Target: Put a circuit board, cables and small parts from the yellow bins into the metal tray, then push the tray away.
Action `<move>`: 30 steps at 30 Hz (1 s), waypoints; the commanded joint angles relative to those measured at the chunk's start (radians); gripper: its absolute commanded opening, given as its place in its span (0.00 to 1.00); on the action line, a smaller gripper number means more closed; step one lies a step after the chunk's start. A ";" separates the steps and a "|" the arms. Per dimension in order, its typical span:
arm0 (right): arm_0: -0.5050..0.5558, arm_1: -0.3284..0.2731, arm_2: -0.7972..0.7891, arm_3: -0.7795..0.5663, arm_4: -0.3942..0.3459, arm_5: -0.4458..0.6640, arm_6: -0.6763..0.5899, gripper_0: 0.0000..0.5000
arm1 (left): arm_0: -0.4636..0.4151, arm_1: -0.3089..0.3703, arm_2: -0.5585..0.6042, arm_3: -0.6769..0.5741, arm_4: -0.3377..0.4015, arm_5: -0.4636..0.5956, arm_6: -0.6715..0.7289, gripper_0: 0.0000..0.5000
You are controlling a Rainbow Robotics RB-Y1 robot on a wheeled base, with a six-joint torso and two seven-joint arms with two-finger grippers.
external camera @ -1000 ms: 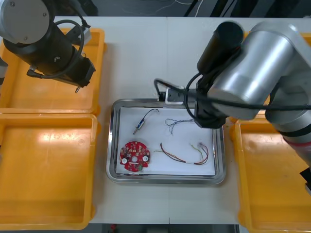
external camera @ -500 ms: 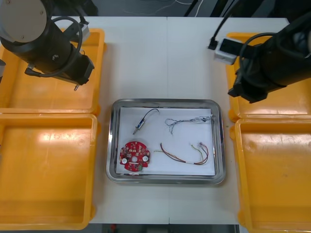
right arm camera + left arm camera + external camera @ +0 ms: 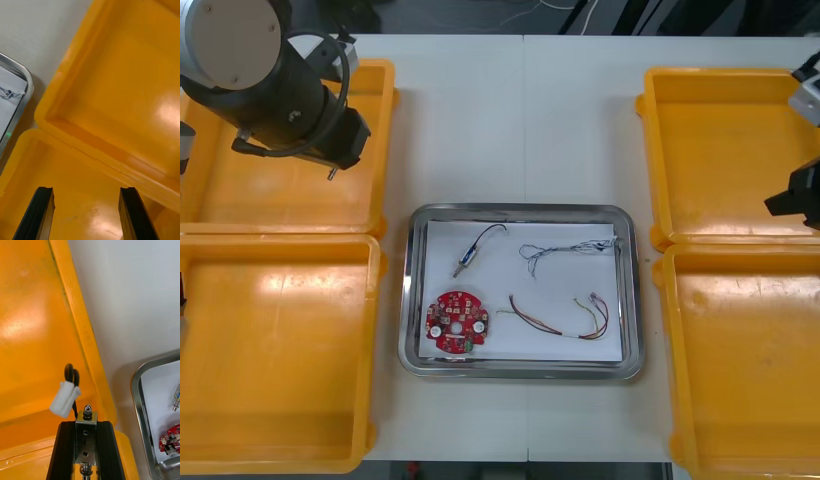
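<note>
Right arm (image 3: pixel 800 195) has swung clear of the metal tray (image 3: pixel 520 209) since 1 s ago — from over the tray's 1 o'clock corner out to the 3 o'clock edge of the front view. Left arm (image 3: pixel 270 80) has hardly shifted, and the tray's contents lie as before.

Tabletop (image 3: pixel 520 120) carries four yellow bins: far-left bin (image 3: pixel 290 205) at 10 o'clock, near-left bin (image 3: pixel 275 350) at 8, far-right bin (image 3: pixel 725 150) at 2, near-right bin (image 3: pixel 745 360) at 4. The tray sits betw. them, white inside.

Left arm reaches over the far-left bin, near that bin's 4 o'clock corner. Left tool (image 3: pixel 85 424) is closed on a small metal part (image 3: pixel 86 416), which stands up betw. the fingers w/ a round head on top; in the front view the part (image 3: pixel 332 174) pokes out below the arm. A white plug on a black lead (image 3: pixel 65 399) hangs just beside the part, above the bin floor.

Right tool (image 3: pixel 86 192) has its fingers well apart w/ nothing betw. them — it hangs above the near-right bin, near the seam w/ the far-right bin.

In the tray: red circuit board (image 3: pixel 458 322) at 7 o'clock, red and yellow cable (image 3: pixel 565 318) at 4, twisted blue and white cable (image 3: pixel 565 250) at 1, dark cable w/ a metal end (image 3: pixel 480 243) at 11.
</note>
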 commanded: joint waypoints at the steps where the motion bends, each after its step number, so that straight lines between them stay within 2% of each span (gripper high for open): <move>1: 0.093 -0.045 -0.083 -0.065 0.043 0.003 -0.102 1.00 | -0.001 -0.036 0.012 -0.039 -0.011 0.007 0.085 0.01; 6: 0.162 -0.045 -0.105 -0.107 0.095 0.003 -0.204 1.00 | -0.022 -0.045 -0.069 -0.073 -0.008 0.007 0.198 0.00; 13: 0.212 -0.044 -0.135 -0.103 0.088 0.003 -0.332 1.00 | -0.032 -0.087 -0.148 -0.115 0.006 0.007 0.327 0.01; 24: 0.264 -0.042 -0.151 -0.101 0.063 0.003 -0.351 1.00 | -0.041 -0.146 -0.299 -0.119 -0.026 0.005 0.477 0.00; 30: 0.306 -0.042 -0.155 -0.100 0.051 0.003 -0.362 1.00 | -0.041 -0.173 -0.382 -0.118 -0.041 -0.037 0.539 0.00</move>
